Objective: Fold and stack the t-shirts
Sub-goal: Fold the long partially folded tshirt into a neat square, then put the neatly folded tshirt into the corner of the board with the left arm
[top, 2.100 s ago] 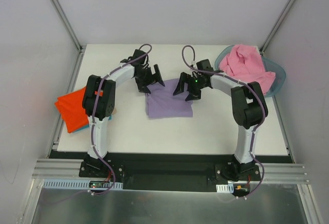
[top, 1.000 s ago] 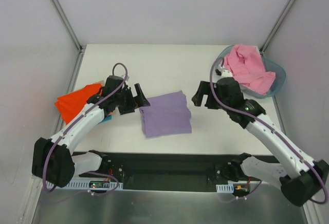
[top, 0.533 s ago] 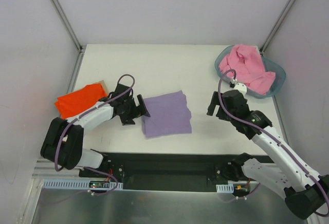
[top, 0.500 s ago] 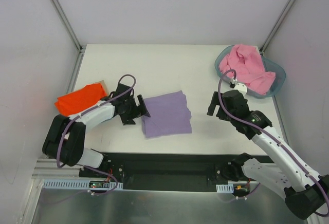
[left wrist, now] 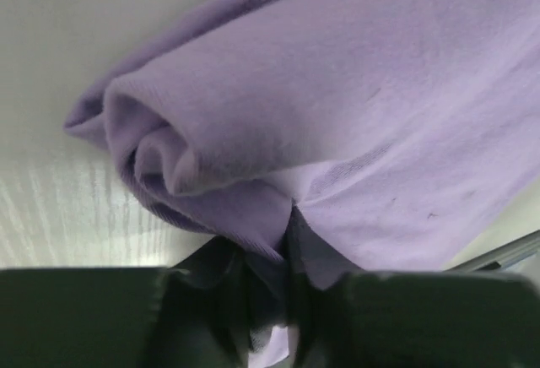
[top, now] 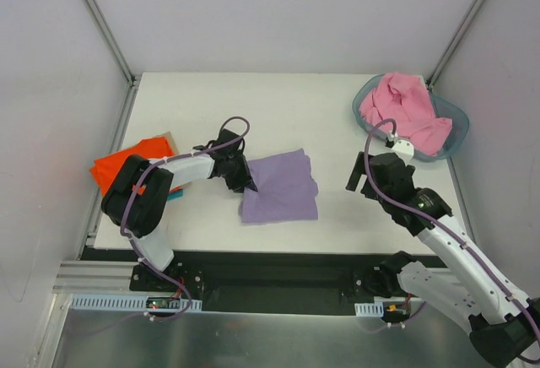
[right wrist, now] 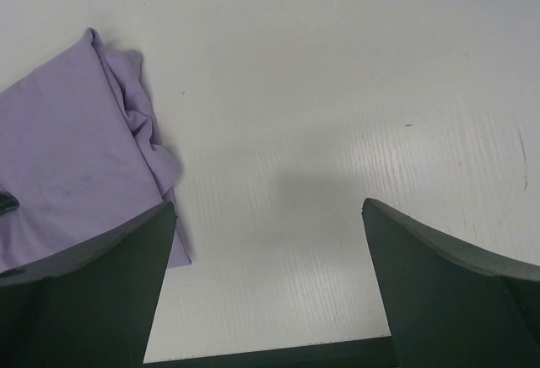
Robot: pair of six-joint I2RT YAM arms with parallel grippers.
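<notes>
Left gripper (top: pixel 245 184) pinches the lavender t-shirt (top: pixel 283 186) edge; right gripper (right wrist: pixel 270 288) gapes wide over the table (right wrist: pixel 337 89).

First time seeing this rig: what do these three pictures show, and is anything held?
Two robot arms are bolted at the near edge of the table. The wide picture looks down from above; the other two come from a camera on each wrist. The left gripper is pinched on the left edge of a folded lavender t-shirt; its wrist view shows the bunched cloth. The right gripper is open over bare table, holding nothing. An orange-red t-shirt lies at the left edge, and a pink t-shirt sits in a grey-blue basket at the far right.
</notes>
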